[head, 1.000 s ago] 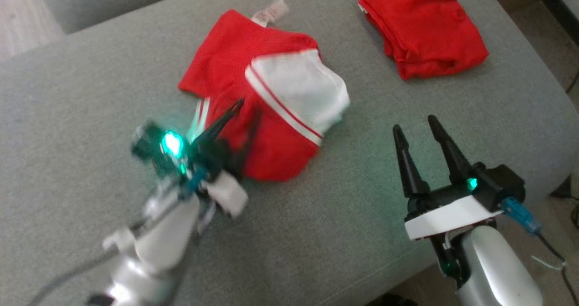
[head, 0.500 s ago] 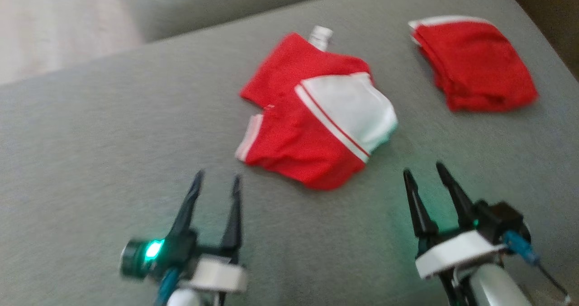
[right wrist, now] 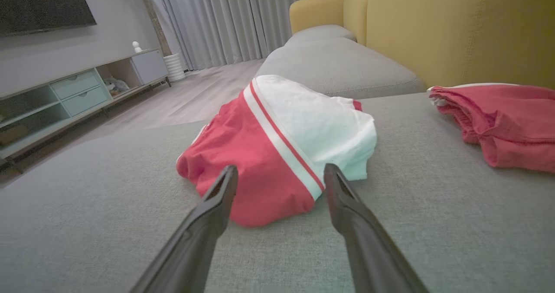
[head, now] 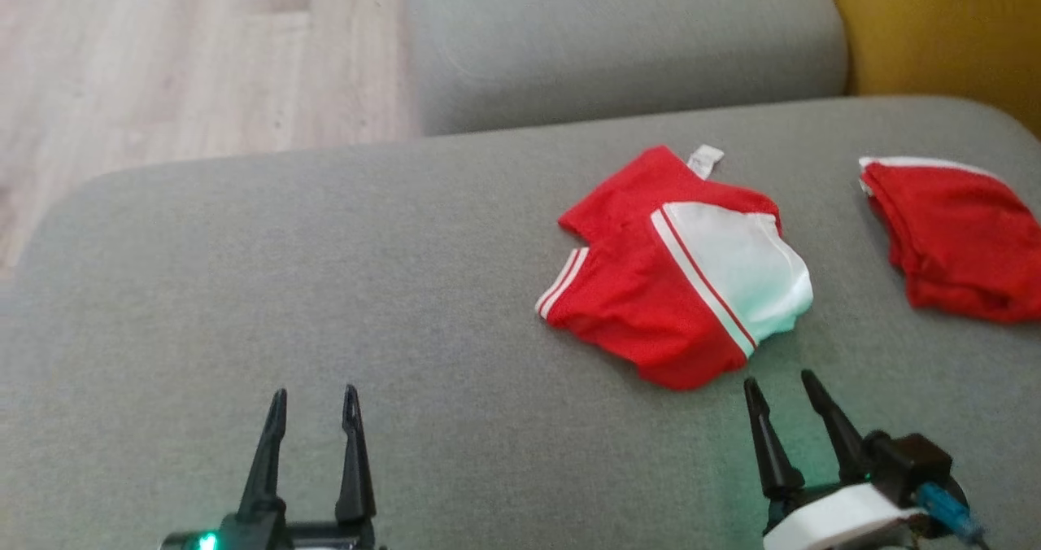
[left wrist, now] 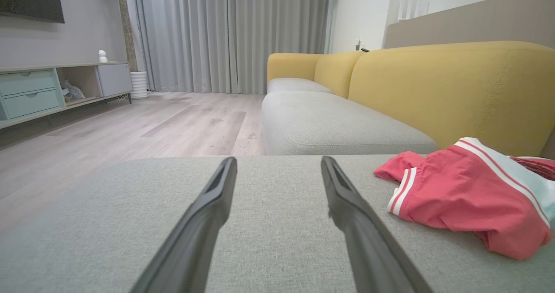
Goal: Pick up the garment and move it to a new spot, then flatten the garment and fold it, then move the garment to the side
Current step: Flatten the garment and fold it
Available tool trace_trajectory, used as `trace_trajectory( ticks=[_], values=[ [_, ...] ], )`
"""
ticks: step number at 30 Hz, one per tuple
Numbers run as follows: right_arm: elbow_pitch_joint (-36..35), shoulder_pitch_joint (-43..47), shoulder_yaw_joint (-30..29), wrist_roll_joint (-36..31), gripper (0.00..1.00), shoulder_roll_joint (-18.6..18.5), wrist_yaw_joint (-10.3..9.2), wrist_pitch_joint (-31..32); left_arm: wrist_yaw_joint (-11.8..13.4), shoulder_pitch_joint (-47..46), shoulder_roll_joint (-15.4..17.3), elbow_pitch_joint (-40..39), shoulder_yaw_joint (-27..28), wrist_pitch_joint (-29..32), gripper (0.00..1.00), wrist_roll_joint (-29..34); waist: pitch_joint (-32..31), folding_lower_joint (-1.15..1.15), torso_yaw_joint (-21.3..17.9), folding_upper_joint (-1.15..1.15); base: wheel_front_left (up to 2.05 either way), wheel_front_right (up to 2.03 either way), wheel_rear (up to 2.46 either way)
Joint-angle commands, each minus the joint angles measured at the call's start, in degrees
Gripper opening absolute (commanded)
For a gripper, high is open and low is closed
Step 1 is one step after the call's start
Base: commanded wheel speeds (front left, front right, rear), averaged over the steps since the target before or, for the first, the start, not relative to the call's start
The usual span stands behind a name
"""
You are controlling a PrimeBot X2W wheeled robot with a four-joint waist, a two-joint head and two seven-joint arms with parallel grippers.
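Note:
The garment point(head: 675, 290) is a crumpled red and white piece with striped trim, lying on the grey sofa seat right of centre. The left wrist view has the garment point(left wrist: 468, 193) at its right, and in the right wrist view the garment point(right wrist: 282, 150) lies just beyond the fingers. My left gripper point(head: 313, 399) stands open at the lower left, well apart from the garment, with nothing between its fingers point(left wrist: 208, 206). My right gripper point(head: 781, 383) is open just below the garment's near edge, empty and not touching it.
A second, folded red garment point(head: 951, 241) lies at the right edge of the seat point(head: 325, 290). Another grey cushion point(head: 618, 45) and a yellow backrest point(head: 943, 29) stand behind. Wooden floor point(head: 163, 62) lies beyond the seat's left edge.
My left gripper has let go of the garment, opened and pulled back to the lower left. The head camera has tilted up and turned, shifting the whole picture.

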Motion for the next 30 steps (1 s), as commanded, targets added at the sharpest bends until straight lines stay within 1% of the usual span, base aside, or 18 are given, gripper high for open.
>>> trace_trajectory(
  ticks=[1,15,30],
  values=[
    [-1.8,-1.0,1.1,0.5,1.00,0.0,-0.04,-0.3,0.0,-1.0,-0.2,-2.2,2.0,-0.5,1.00,-0.2,-1.1,0.01,1.2,0.00,0.00,0.00,0.00],
    [-5.5,-1.1,1.7,-0.2,1.00,-0.5,-0.04,-0.3,0.3,0.2,-0.3,-0.3,2.4,-0.5,1.00,1.0,-0.9,0.01,1.4,0.00,0.00,0.00,0.00],
    [-5.7,-1.2,1.7,-0.6,1.00,-0.5,-0.04,-0.3,0.5,-0.1,-0.3,0.9,1.7,-0.5,1.00,0.7,-1.3,0.01,1.7,0.00,0.00,0.00,0.00]
  ],
)
